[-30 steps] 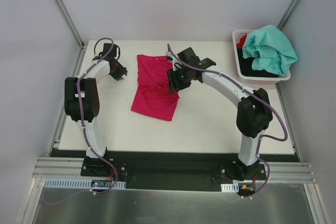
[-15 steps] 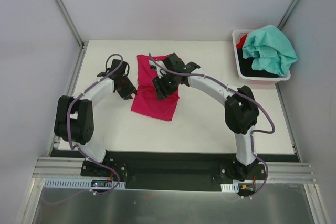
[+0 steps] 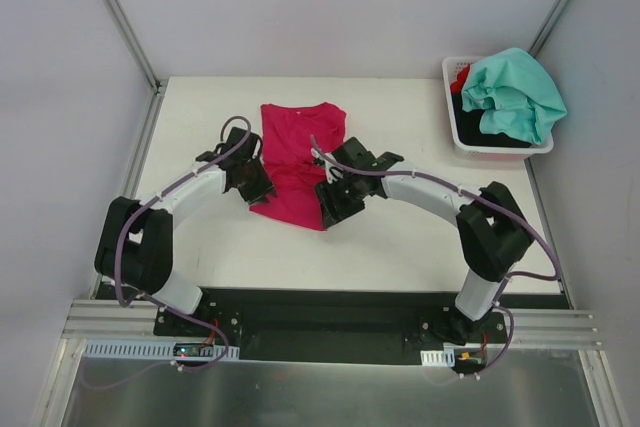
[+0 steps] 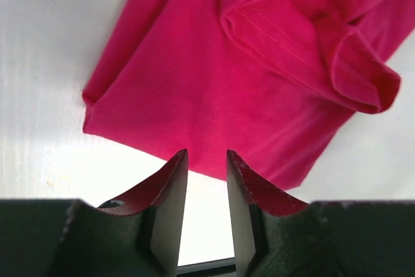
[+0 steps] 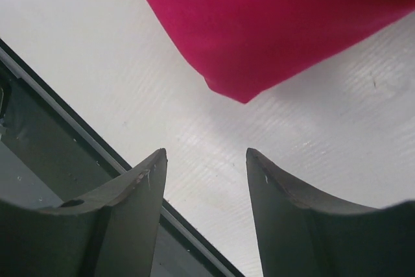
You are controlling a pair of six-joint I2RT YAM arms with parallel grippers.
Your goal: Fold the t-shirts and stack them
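The left gripper (image 3: 252, 179) hangs low at the left edge of the magenta-pink t-shirt (image 3: 300, 137). Its arm is bent sharply at the elbow, with the forearm reaching in from the left. The fingers (image 4: 174, 180) stand a narrow gap apart with nothing between them.

The right gripper (image 3: 335, 199) sits at the shirt's near right corner, its forearm stretched in from the right. Its jaws are about half open and empty.

The shirt lies partly folded on the white table (image 3: 420, 237), its long axis running far to near. Well off to the shirt's far right, a white basket (image 3: 500, 148) holds a teal t-shirt (image 3: 515, 92).
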